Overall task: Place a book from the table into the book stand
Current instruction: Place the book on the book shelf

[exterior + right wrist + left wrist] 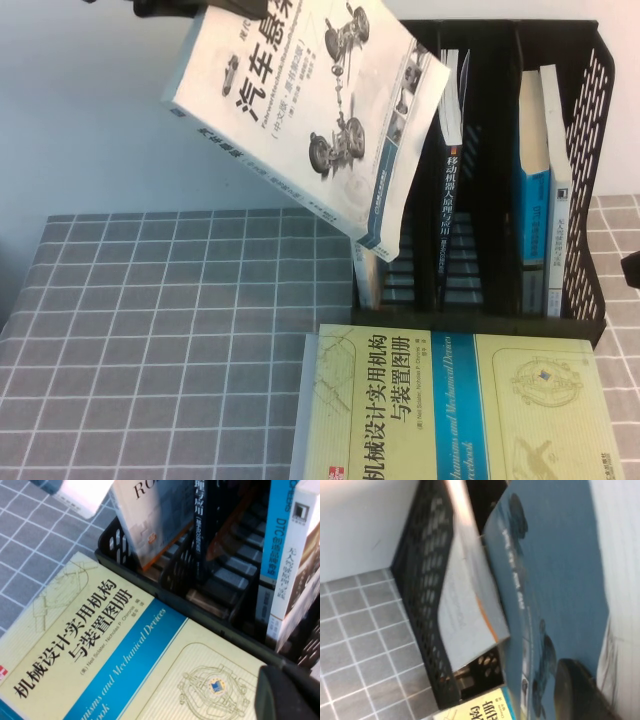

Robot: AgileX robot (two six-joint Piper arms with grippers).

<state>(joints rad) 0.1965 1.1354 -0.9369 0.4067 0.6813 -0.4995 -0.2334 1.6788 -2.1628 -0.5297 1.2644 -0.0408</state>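
Your book [300, 110] hangs tilted in the frame's upper middle, its lower corner just over the book stand [590, 130]'s leftmost slot. The left claw [170, 8], clamped on its upper edge, must square that long axis upright. The right claw [632, 270], parked at right edge, is closed.

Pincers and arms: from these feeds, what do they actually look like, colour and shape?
Little shows. The left pincer appears as a dark, black housing at the high view's top edge. The right pincer is a blurred, rounded black finger; a black sliver of it sits at the high view's right edge. No cables or markings are visible.
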